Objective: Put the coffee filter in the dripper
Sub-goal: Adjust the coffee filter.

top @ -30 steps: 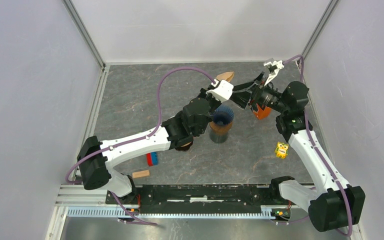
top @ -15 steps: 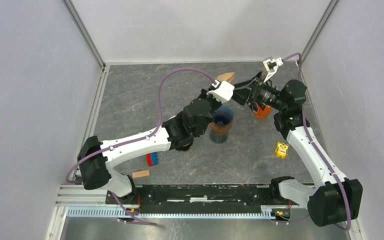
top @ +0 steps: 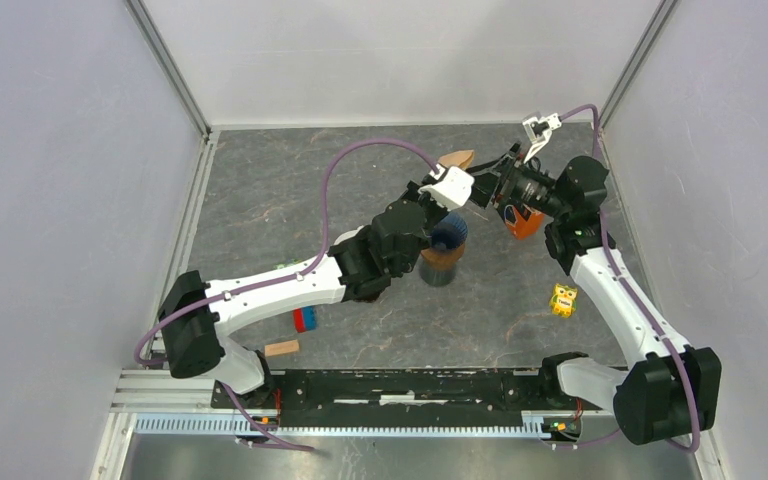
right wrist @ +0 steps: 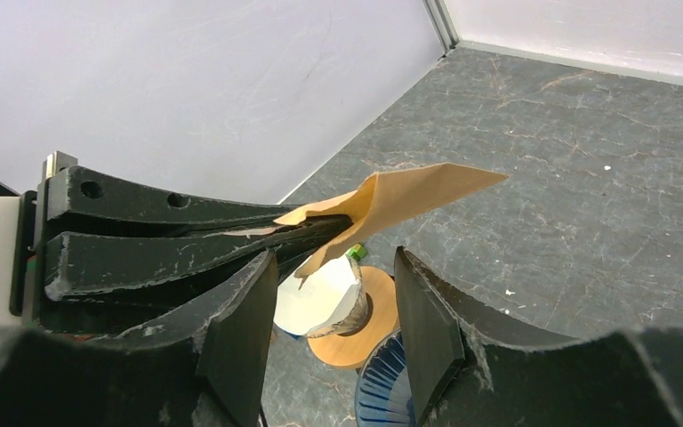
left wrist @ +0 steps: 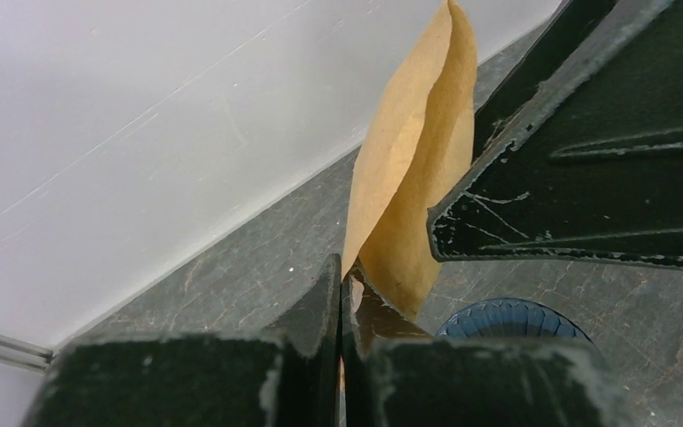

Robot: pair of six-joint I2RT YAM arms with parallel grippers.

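**Coffee filter: in hand, not yet in the dripper**

Progress. The coffee filter (left wrist: 409, 178) is off the desk (top: 260, 200) and held in the air, above and just behind the dripper (top: 450, 232). It is not seated. As I judge it, the pick-up is done. Opening the paper, bringing it over the mouth, lowering it and letting go are left to do.

Left tool (left wrist: 342, 277). Pressed together, pinching the filter by its lower edge.

Right tool (right wrist: 336, 258). Spread, with one finger on either side of the filter's free end. In the left wrist view a finger overlaps the paper, and I cannot tell whether it touches.

Filter. Brown paper, cone type, nearly flat. The two layers part slightly along one edge and the whole sheet bows a little. It stands out from the pinch unsupported, so I expect it to be light and quick to bend.

Dripper. Dark blue, ribbed inside, upright on a brown-banded vessel (top: 438, 268). No paper shows in the visible part of its mouth.
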